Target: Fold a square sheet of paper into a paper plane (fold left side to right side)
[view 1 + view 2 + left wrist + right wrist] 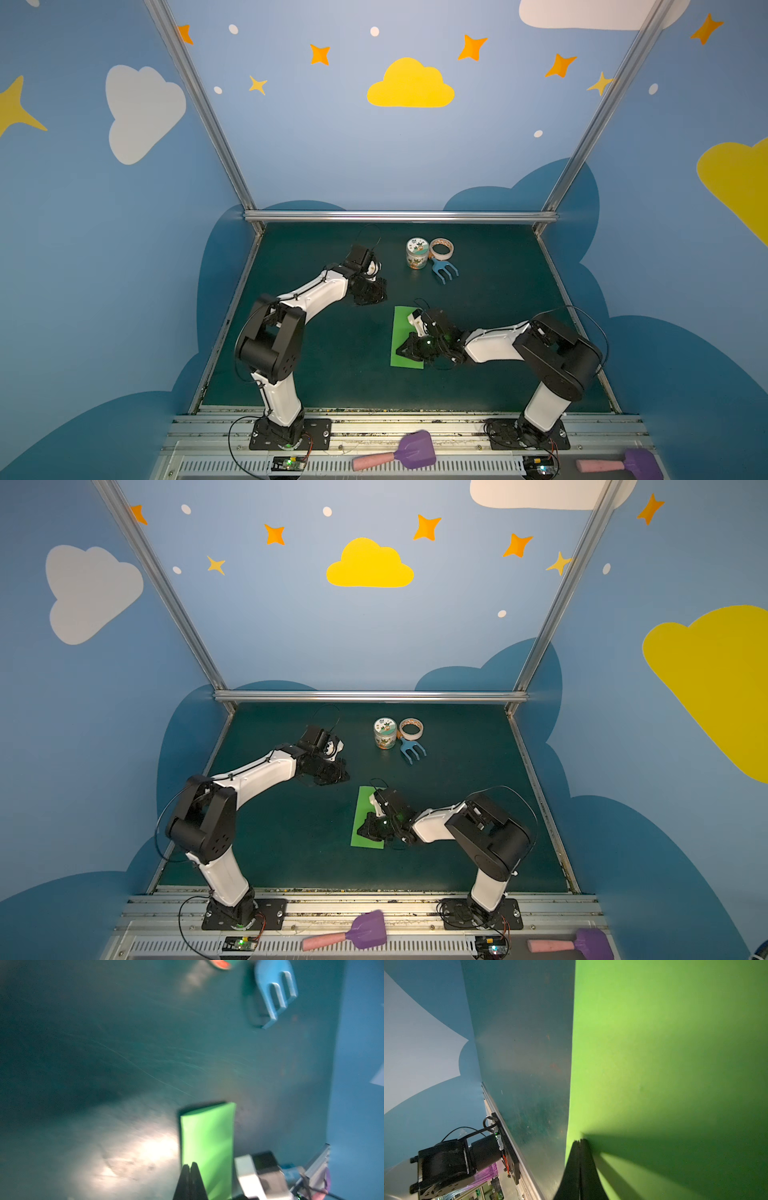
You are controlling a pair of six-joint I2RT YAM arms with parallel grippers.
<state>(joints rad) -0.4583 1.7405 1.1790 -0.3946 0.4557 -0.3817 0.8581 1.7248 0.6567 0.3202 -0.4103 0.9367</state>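
The square sheet of paper (400,328) (362,812) is bright green and lies flat on the dark green table as a narrow rectangle, folded to about half width. No paper plane shape shows. My right gripper (400,351) (360,831) is shut with nothing between its fingers. In the right wrist view the right gripper (580,1140) has its tips down on the paper (675,1064), close to one long edge, their shadow meeting them. My left gripper (380,293) (343,774) is shut and empty, up and left of the paper's far end. In the left wrist view the left gripper (190,1164) is apart from the paper (207,1136).
At the back of the table stand a small printed jar (417,253), a tape roll (441,248) and a blue toy rake (444,270) (274,991). Two purple scoops with pink handles (399,455) (623,463) lie on the front rail beyond the table edge.
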